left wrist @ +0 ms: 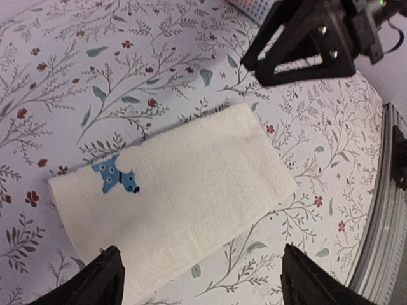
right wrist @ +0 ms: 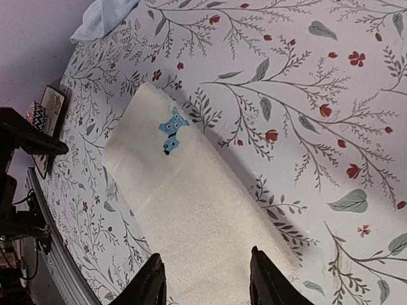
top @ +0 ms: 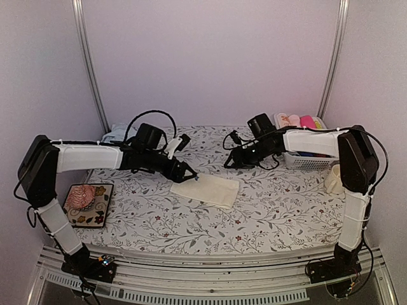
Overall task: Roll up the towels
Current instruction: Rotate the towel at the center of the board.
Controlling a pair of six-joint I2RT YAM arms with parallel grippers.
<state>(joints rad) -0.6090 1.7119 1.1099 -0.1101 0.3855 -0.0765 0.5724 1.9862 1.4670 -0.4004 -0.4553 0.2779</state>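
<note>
While plush cream towel (left wrist: 178, 184) lies flat | left gripper (left wrist: 200, 257) wide open | right gripper (right wrist: 206, 260) parted

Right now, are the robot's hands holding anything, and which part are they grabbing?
Nothing is held. The left gripper and the right gripper are both open over the cream towel, which lies flat on the table.

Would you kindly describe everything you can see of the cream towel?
The cream towel is a soft, terry-looking rectangle, lying flat, not rolled, with a small blue dog motif near one end. It lies mid-table on the floral cloth, slightly askew. The left pincer and right pincer hover open near it, not touching.
</note>
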